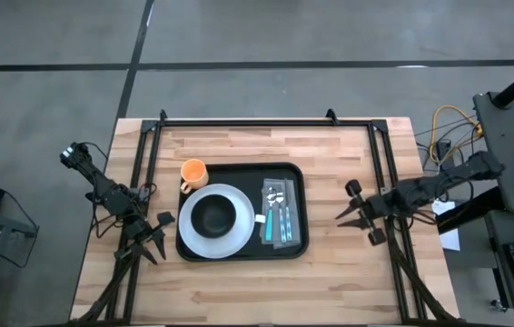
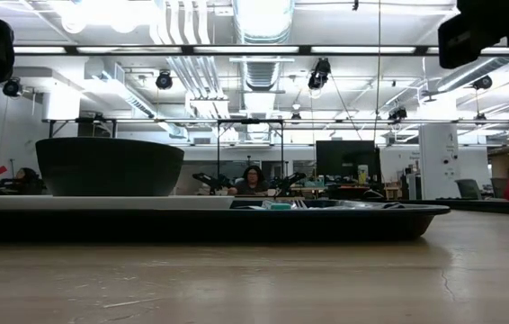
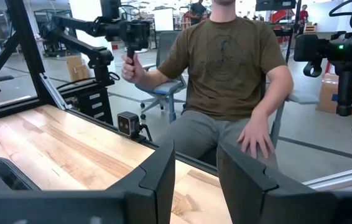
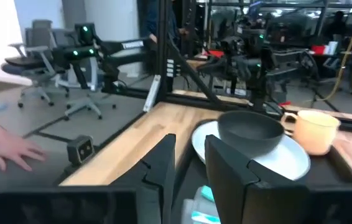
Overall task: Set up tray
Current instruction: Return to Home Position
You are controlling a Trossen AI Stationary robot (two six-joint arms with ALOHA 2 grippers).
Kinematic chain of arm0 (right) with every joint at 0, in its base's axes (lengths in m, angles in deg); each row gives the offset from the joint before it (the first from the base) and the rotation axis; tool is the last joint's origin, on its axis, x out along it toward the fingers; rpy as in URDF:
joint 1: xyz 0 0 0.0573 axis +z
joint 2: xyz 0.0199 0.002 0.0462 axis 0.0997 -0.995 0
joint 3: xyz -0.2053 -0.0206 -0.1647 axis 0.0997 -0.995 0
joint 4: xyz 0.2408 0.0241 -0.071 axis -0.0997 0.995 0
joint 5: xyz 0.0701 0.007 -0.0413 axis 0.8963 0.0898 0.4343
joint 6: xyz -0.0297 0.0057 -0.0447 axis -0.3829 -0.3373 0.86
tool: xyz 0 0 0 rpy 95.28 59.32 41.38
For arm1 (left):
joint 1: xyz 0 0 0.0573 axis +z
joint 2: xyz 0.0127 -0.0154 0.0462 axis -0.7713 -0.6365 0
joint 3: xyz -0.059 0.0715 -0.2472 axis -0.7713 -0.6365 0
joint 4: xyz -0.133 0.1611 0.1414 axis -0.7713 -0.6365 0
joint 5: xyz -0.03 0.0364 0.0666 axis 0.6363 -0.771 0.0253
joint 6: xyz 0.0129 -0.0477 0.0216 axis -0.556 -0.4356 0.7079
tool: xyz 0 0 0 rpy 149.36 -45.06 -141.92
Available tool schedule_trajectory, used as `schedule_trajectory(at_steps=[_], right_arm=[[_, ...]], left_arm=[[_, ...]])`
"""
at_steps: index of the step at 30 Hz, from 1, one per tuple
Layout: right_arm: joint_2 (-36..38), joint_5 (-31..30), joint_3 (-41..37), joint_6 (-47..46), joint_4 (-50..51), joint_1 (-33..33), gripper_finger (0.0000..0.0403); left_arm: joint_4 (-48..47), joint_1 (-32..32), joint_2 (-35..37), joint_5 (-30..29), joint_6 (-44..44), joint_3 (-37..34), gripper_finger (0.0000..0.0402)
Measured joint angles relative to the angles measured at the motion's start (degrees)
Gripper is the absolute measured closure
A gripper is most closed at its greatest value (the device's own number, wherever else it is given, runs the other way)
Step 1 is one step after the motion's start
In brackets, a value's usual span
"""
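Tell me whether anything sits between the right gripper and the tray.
Nothing visible does. The right gripper hangs off the right edge of the tray, with only the wood of the table between them. The left gripper waits off the tray's left side.

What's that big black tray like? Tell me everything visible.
The tray is flat, black and rectangular, with rounded corners and a low raised rim; it looks like plastic. It lies level on the wooden table, holding a white plate with a dark bowl, a grey napkin with cutlery, and an orange cup at one corner.
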Motion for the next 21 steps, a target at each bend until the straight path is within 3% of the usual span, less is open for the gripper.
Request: schedule_trajectory(at_steps=[7, 21], right_arm=[[9.5, 0.0, -0.4, 2.7, 8.5, -2.4, 0.0335], [23.5, 0.9, -1.6, 8.6, 13.3, -2.9, 0.0316]], left_arm=[[0.0, 0.0, 0.0, 0.0, 0.0, 0.0, 0.0301], [0.0, 0.0, 0.0, 0.0, 0.0, 0.0, 0.0301]])
